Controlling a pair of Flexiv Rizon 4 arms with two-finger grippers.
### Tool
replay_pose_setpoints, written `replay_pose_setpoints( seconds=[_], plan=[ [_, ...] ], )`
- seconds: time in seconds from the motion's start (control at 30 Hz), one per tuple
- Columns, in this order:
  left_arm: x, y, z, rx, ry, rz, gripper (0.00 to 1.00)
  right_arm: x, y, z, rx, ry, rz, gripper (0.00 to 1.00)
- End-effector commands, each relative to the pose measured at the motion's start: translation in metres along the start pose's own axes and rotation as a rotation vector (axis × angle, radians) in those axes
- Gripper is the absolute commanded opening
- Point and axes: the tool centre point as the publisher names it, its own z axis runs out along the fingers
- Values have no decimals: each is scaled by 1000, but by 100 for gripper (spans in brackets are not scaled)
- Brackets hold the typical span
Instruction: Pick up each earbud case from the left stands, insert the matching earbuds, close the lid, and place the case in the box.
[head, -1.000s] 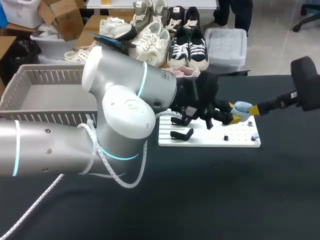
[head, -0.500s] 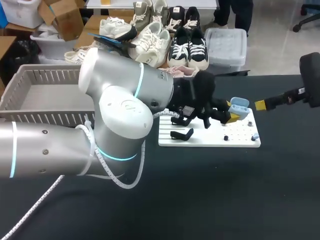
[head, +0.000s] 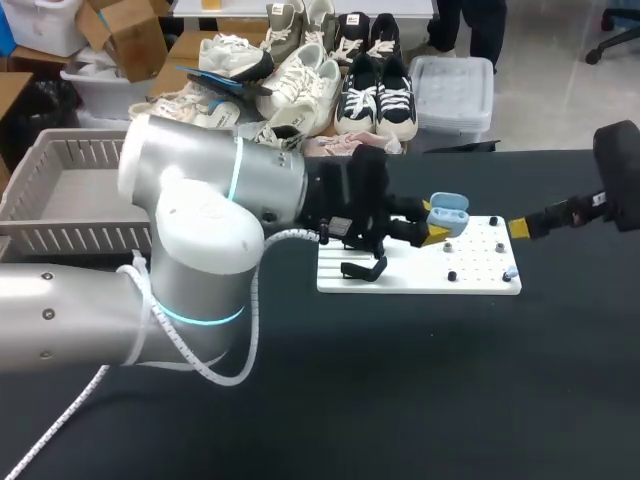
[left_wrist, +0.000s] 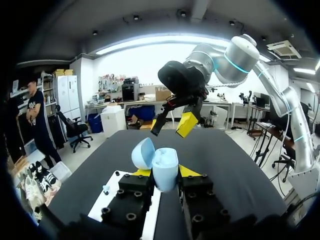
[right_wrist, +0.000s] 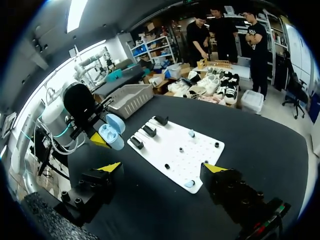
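The left pincer grips a light-blue earbud case, lid open, between its yellow tips, above the white stand board on the black bench. The right pincer is spread wide beside the board's far right corner.

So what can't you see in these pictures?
Inside the blue earbud case: its own wall hides it in left wrist view.
Stands: head view, left pincer covers some.
Basket: head view, left arm covers its near corner.
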Motion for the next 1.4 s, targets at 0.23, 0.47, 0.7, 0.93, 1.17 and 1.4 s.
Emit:
replay_pose_setpoints(
  seconds=[0.23, 0.47, 0.7, 0.93, 1.17, 1.4],
  plan=[
    [20, 1, -28, 18, -100, 59, 0, 15, 0, 1, 81, 14, 81, 100],
    [27, 1, -39, 39, -149, 60, 0, 15, 2, 6, 128, 35, 103, 100],
    [29, 1, -42, 28, -177, 48, 0, 9, 4, 9, 145, 63, 98, 100],
    [31, 0, -40, -2, -176, 46, 0, 7, 4, 9, 154, 65, 96, 100],
    [31, 0, -36, -11, -176, 55, 0, 7, 3, 8, 160, 69, 100, 100],
    [36, 2, -26, -18, -148, 69, 0, 9, 3, 7, 165, 70, 103, 100]
  ],
)
